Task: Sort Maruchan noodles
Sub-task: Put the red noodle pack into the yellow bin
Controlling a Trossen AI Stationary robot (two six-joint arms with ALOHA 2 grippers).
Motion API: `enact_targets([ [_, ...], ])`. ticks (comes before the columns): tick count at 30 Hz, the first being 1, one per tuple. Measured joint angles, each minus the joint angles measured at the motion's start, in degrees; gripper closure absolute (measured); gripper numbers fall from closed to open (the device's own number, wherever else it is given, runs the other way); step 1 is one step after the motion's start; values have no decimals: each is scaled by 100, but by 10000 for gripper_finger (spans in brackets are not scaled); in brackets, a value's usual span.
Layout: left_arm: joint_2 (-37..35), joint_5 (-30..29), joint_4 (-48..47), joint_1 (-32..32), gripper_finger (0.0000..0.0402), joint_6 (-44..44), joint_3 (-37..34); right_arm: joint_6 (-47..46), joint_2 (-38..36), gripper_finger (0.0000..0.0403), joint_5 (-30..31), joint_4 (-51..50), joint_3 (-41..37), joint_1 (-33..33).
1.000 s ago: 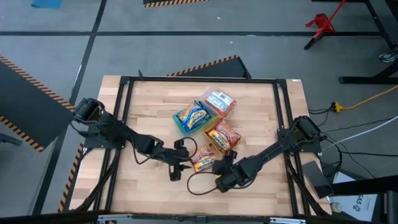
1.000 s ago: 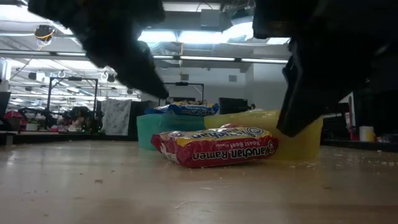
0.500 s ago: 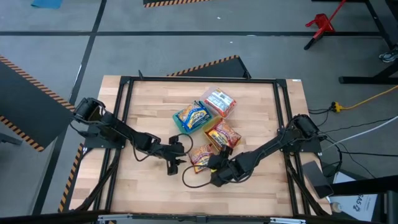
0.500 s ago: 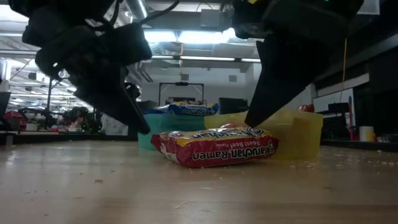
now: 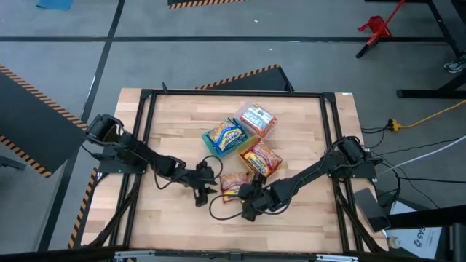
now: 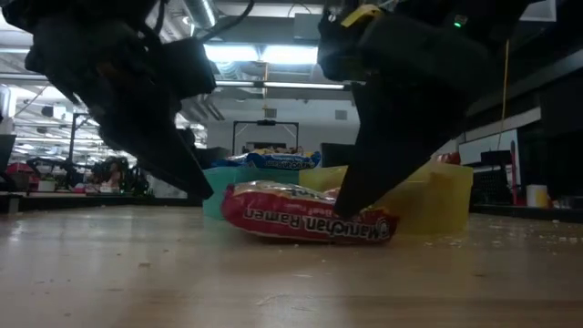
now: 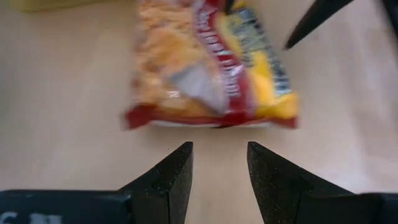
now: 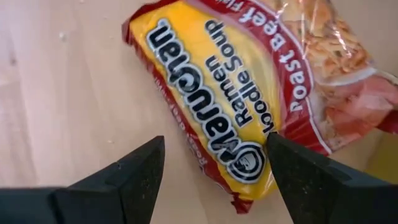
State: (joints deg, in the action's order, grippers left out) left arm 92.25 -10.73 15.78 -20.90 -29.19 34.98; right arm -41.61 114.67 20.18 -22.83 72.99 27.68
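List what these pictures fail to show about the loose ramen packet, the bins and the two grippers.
- Loose ramen packet: high view, the right gripper covers one end; left wrist view blurs its print.
- Teal bin and yellow bin: low view, both arms and the packet hide their fronts; contents cut off.
- Packet count per bin: high view, too small and stacked.

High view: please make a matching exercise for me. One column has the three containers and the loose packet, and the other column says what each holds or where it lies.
1. teal container
2. yellow container
3. clear container
4. Roast Beef packet

a. holds a red-and-white packet
b. lies loose, in no container
c. holds a blue-and-yellow packet
d. holds an orange-red packet

Pairs: 1-c, 2-d, 3-a, 4-b
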Motion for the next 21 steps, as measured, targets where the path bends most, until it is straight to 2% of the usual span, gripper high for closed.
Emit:
enact_targets([
  [5, 0, 200, 360, -284, 255, -284, 0, 190, -1, 127, -452, 187, 2, 6],
  [8, -1, -20, 493, -500, 255, -478, 0, 353, -2, 127, -877, 364, 4, 11],
  [13, -1, -523, 493, -843, 255, -791, 0, 548, -2, 127, -1232, 484, 4, 9],
  [21, 0, -989, 488, -1265, 255, -1432, 0, 929, -333, 127, -1319, 414, 17, 5],
])
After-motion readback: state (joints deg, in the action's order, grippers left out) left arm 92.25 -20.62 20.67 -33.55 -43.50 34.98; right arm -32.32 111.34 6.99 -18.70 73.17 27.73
